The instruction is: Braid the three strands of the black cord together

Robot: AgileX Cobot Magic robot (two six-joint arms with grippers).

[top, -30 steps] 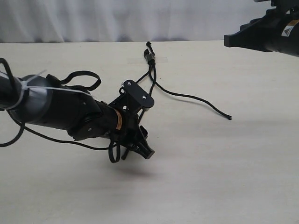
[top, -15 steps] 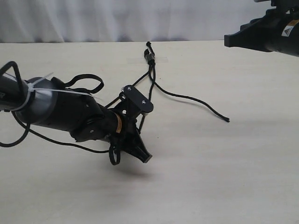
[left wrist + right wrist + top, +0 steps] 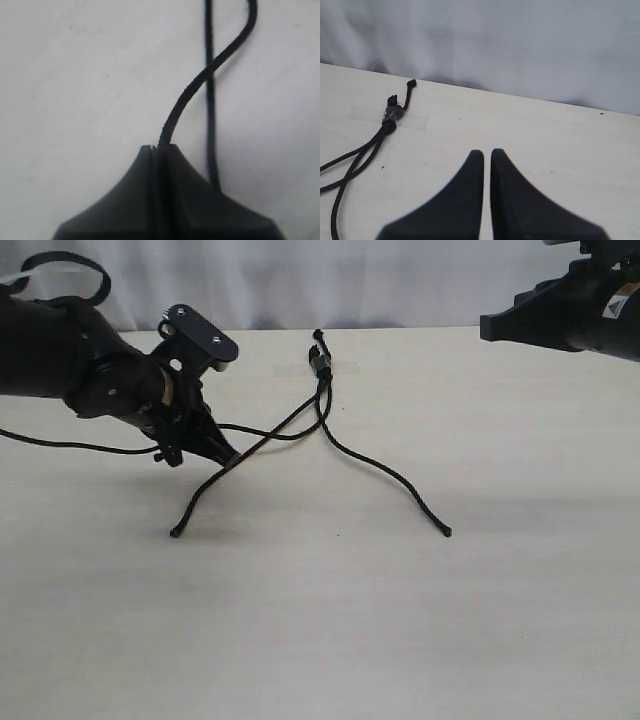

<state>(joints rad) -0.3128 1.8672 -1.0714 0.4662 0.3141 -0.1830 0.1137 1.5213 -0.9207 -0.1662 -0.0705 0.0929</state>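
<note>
Clearly, 1 strand (image 3: 186, 94) sits pinched in the left tool (image 3: 159, 148).

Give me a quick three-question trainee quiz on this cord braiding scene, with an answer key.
1. True or false: the left tool is shut on a strand.
2. The right tool holds: A) one strand, B) two strands, C) nothing.
3. Fill in: the cord's bound head is fixed to the table by clear ____.
Key: 1 true; 2 C; 3 tape.
</note>
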